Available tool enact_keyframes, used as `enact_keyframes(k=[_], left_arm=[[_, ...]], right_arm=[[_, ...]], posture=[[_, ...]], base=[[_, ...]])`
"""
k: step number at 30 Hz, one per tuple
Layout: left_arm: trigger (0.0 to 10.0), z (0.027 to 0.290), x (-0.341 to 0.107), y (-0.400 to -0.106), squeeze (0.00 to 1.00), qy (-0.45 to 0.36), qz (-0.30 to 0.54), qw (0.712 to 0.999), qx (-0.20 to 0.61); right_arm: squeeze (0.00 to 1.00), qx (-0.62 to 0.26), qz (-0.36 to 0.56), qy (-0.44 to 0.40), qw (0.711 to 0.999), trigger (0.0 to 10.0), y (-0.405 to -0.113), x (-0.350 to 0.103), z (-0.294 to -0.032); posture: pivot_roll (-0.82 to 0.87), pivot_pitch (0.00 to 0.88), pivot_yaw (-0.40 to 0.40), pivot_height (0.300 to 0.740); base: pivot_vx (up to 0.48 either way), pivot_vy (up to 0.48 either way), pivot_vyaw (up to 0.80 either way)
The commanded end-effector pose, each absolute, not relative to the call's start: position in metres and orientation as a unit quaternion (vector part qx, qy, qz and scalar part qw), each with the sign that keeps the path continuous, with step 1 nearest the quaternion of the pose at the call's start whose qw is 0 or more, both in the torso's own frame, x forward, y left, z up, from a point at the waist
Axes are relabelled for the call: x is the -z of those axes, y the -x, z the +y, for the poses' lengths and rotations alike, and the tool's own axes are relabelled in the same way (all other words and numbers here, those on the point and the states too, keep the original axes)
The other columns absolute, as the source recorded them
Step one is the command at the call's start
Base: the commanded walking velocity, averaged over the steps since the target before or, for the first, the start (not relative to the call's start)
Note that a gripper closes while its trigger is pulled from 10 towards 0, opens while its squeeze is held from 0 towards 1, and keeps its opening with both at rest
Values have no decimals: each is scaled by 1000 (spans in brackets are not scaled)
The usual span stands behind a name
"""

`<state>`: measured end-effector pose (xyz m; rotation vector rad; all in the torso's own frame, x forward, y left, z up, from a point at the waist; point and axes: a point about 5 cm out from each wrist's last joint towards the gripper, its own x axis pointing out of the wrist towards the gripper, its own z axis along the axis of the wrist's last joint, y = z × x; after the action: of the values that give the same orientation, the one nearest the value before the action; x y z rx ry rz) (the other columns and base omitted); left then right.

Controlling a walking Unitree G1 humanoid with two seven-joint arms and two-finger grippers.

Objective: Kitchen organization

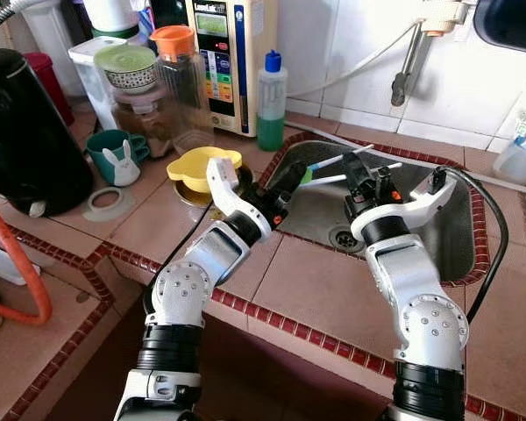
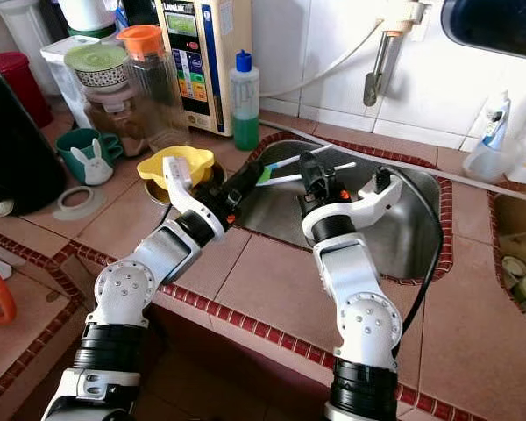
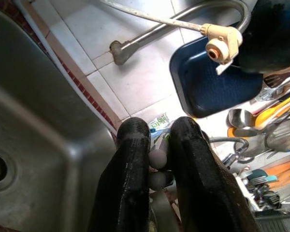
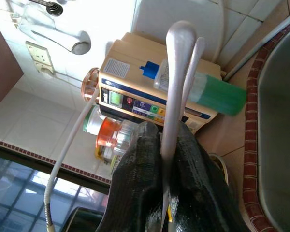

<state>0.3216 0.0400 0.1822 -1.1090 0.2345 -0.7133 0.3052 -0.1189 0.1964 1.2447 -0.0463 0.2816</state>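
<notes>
Over the left part of the steel sink [image 1: 425,241] two long pale-handled utensils lie nearly level, side by side. My left gripper [image 1: 293,178] reaches in from the counter and is shut on the utensil with a green section [image 1: 308,175]; its fingers [image 3: 133,164] pinch small grey rounded parts between them. My right gripper [image 1: 358,173] hovers above the drain [image 1: 343,237], with its fingers [image 4: 140,159] shut on a silvery-white handle [image 4: 176,72]. A second thin handle [image 4: 195,63] runs just behind it.
A yellow bowl [image 1: 200,165] sits on the tiled counter just left of the sink. Behind it stand a green soap bottle [image 1: 271,103], a water machine [image 1: 229,61], jars, a teal rabbit mug [image 1: 116,156] and a black appliance [image 1: 22,132]. A faucet [image 1: 407,66] hangs over the sink's back.
</notes>
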Motion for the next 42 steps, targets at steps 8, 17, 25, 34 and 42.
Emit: enact_keyframes(k=[8,17,25,34,42], left_arm=[[10000,20,-192,-321,1000,557,110,754,330],[10000,23,-189,-322,1000,551,117,760,325],[10000,25,-181,-314,1000,403,109,831,368],[10000,32,-176,-314,1000,330,88,864,369],[10000,35,-177,-313,1000,256,56,892,367]], right_arm=[[0,-126,-19,-579,805,0,-304,-195,-110],[0,-114,-23,-554,824,0,-305,-193,-112],[0,-56,-44,-375,924,0,-315,-186,-133],[0,-17,-42,-293,955,0,-327,-169,-159],[0,-22,-38,-136,990,235,-337,-160,-162]], posture=[[70,37,31,740],[73,33,32,740],[81,31,33,740],[93,35,26,740],[99,33,27,740]], base=[[0,0,0],[0,0,0],[0,0,0],[0,0,0],[0,0,0]])
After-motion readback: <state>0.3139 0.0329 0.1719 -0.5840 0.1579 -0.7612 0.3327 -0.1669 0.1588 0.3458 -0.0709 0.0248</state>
